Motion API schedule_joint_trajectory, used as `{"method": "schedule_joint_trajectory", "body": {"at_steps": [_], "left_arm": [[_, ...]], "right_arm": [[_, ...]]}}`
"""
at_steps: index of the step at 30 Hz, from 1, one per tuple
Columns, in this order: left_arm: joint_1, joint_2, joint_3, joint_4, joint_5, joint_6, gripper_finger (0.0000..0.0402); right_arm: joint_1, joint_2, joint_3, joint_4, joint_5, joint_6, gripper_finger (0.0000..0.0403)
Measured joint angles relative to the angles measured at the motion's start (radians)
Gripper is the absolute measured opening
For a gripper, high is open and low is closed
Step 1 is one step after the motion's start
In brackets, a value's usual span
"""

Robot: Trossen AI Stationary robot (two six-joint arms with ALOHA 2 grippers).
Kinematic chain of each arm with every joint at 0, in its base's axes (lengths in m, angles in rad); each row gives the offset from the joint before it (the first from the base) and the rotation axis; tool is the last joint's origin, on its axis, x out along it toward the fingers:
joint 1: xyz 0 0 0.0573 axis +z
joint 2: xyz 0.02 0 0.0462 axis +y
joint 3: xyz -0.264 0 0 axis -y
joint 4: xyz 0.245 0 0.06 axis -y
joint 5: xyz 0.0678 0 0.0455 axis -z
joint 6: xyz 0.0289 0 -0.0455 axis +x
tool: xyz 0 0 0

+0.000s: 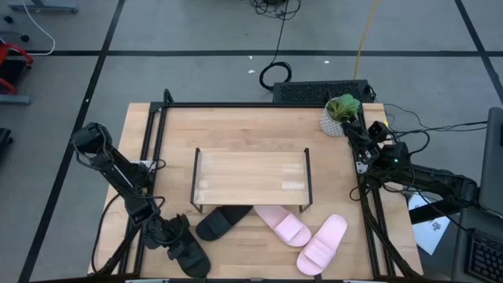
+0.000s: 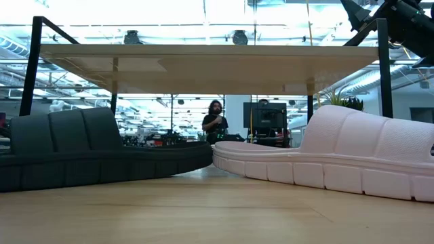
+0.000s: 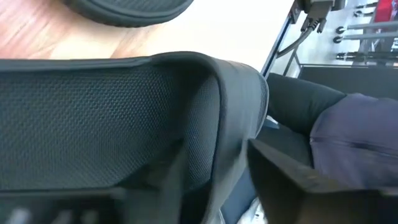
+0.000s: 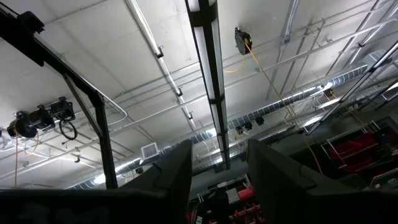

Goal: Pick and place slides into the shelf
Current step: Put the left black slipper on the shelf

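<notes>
Grey floor with black tape lines around a light wooden table [image 1: 251, 126], butcher-block grain, black metal frame. Your shelf [image 1: 251, 178] sits mid-table: pale wooden board top on thin black legs; from the low view it reads as a flat board spanning overhead.

Slides: one matte black slide [image 1: 222, 222] lies at the shelf's front edge, heel end tucked just under it, ribbed broad strap visible in the low view. A pale pink slide [image 1: 284, 226] lies beside it, heel end near the shelf front, its tip touching or nearly touching the black one. The second pink slide [image 1: 323, 244] lies just beside the first, angled toward the table's front left. The second black slide [image 1: 187, 253] is at the front left corner.

Your left gripper [image 1: 174, 238] is down at that corner, closing on the second black slide; the left wrist view fills with its woven mesh-textured lining and smooth rounded strap edge, a dark finger [image 3: 292, 177] against it.

Your right gripper [image 1: 352, 130] waits at the table's right edge near a small potted plant [image 1: 341, 114], pointed up at the ceiling; fingers apart, holding nothing.

A person [image 2: 215, 122] stands far back in the room.
</notes>
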Motion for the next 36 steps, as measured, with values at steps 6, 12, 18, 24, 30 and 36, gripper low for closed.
{"method": "schedule_joint_trajectory", "body": {"at_steps": [6,12,18,24,30,36], "left_arm": [[0.000,-0.001,0.000,0.017,0.001,0.009,0.0015],[-0.003,-0.001,0.000,0.098,0.076,-0.043,0.0005],[-0.007,-0.002,0.010,0.138,0.127,-0.132,0.0003],[-0.012,-0.003,0.114,0.140,0.190,-0.173,0.0002],[-0.001,-0.003,0.280,0.100,0.170,-0.194,0.0001],[0.071,-0.003,0.458,-0.025,-0.027,-0.117,0.0000]], "right_arm": [[0.000,0.000,0.000,0.000,0.000,0.000,0.0144],[0.000,0.000,0.000,0.000,0.000,0.000,0.0144],[0.000,0.000,0.000,0.000,0.000,0.000,0.0144],[0.000,0.000,0.000,0.001,0.001,0.000,0.0144],[0.000,0.000,0.000,0.015,0.002,-0.002,0.0144],[0.000,0.000,0.000,0.024,0.010,-0.035,0.0144]]}}
